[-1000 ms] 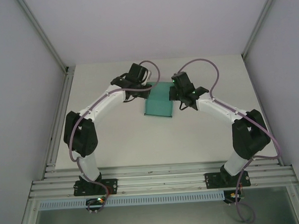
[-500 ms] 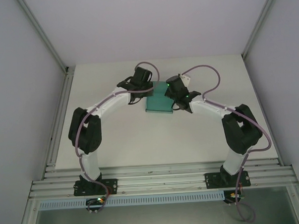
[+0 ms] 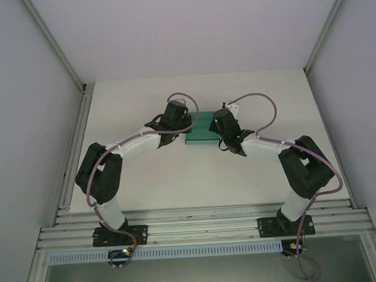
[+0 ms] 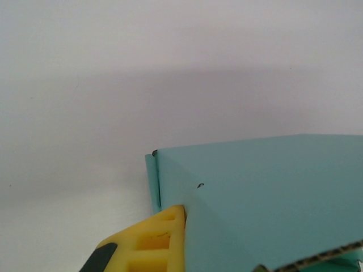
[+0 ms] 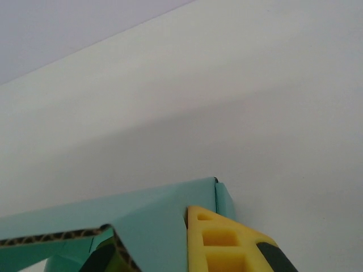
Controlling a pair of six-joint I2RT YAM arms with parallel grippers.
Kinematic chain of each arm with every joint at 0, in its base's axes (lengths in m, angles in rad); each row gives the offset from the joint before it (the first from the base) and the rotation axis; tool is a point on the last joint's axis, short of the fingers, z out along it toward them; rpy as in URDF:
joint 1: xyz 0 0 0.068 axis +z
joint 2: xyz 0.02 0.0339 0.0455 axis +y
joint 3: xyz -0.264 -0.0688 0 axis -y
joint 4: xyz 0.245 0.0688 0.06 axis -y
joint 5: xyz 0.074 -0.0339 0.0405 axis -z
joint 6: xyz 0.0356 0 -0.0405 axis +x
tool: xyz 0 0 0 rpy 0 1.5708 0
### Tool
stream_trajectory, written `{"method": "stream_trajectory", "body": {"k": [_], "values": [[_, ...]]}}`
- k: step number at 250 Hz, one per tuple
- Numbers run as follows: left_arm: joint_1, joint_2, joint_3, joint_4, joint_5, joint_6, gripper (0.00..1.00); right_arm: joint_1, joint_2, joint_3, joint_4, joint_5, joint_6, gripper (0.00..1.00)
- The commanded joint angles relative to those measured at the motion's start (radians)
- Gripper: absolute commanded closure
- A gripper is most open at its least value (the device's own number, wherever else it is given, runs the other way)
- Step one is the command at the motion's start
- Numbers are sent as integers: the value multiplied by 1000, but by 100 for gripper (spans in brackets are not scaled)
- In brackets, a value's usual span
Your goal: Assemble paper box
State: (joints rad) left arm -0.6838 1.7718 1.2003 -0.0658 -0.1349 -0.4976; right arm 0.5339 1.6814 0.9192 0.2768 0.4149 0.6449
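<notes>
Folding the lid down seems the step in hand. Across the desk point(image 3: 177, 173), at 12 o'clock from the bases, sits the box point(image 3: 200, 125). The left hand point(image 3: 182, 130) is clenched on the 9 o'clock side of its lid and the right hand point(image 3: 217, 130) on the lid's 3 o'clock side. Next, I judge, calls for even, gentle pressure.
</notes>
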Motion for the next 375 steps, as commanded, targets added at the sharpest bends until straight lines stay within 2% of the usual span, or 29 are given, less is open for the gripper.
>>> {"method": "stream_trajectory", "body": {"k": [1,31,48,75,92,97,101,104,128,151,182,206,221,283,321,361,375], "values": [[-9,-28,-75,-43,25,14,86,8,-10,-84,-12,-2,-77,99],[-35,-86,-143,-25,19,54,62,15,-23,-147,22,3,-118,100],[-46,-125,-161,-29,24,59,55,21,-17,-171,26,5,-128,100],[-63,-198,-175,-75,16,58,36,36,-1,-181,15,23,-155,100],[-68,-253,-173,-129,-13,56,18,46,3,-176,2,46,-174,100],[-68,-270,-172,-143,-20,55,11,47,2,-175,1,48,-179,100],[-69,-284,-170,-157,-26,50,2,48,2,-174,1,48,-185,100],[-68,-293,-168,-168,-34,47,0,50,0,-174,1,49,-188,100],[-58,-344,-117,-278,-58,14,0,57,-13,-168,-2,54,-214,100],[-10,-352,-46,-366,-15,-22,0,68,-13,-167,-4,59,-236,100],[97,-335,-36,-271,71,-50,0,88,6,-178,-4,68,-241,100],[199,-269,-2,-221,210,-132,0,101,22,-190,0,58,-245,100],[232,-210,26,-183,297,-151,0,107,27,-200,12,55,-258,99],[243,66,186,-204,483,-120,0,115,23,-233,59,34,-311,95],[230,141,177,-194,510,-94,0,117,9,-246,56,9,-341,93],[227,177,84,-98,587,-109,11,116,-10,-270,48,-6,-318,85],[227,180,58,-79,592,-115,18,120,-23,-278,34,-12,-298,80]]}}
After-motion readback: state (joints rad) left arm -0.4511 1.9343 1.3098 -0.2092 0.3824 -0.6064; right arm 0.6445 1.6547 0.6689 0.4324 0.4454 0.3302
